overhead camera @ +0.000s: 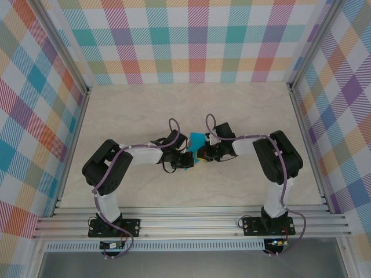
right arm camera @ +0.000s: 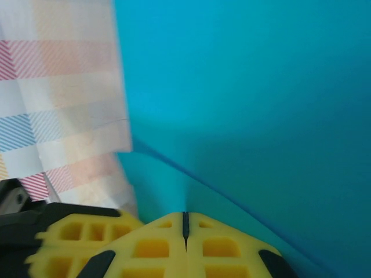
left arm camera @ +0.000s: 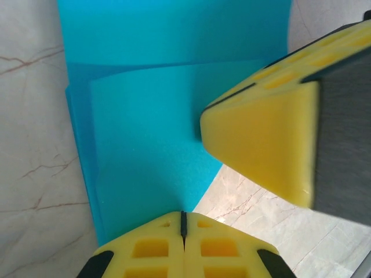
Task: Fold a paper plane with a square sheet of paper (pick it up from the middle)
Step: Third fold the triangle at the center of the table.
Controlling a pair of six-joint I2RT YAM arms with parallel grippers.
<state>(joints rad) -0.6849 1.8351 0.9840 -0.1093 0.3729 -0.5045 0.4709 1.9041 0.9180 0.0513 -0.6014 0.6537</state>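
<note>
Marbled surface point(overhead camera: 174, 110) stretches open around two grippers, with the plaid walls point(overhead camera: 174, 40) well apart. One folded square sheet of paper point(left arm camera: 151, 133) stands between them. The left gripper point(left arm camera: 183, 217) and right gripper point(right arm camera: 185, 217) each pinch its edge, jaws clamped.

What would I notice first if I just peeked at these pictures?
The bright teal paper, folded over itself, at the middle of the table. The left gripper and right gripper meet there, both pinched shut on its edge. Rainbow-checked walls stand all around.
</note>
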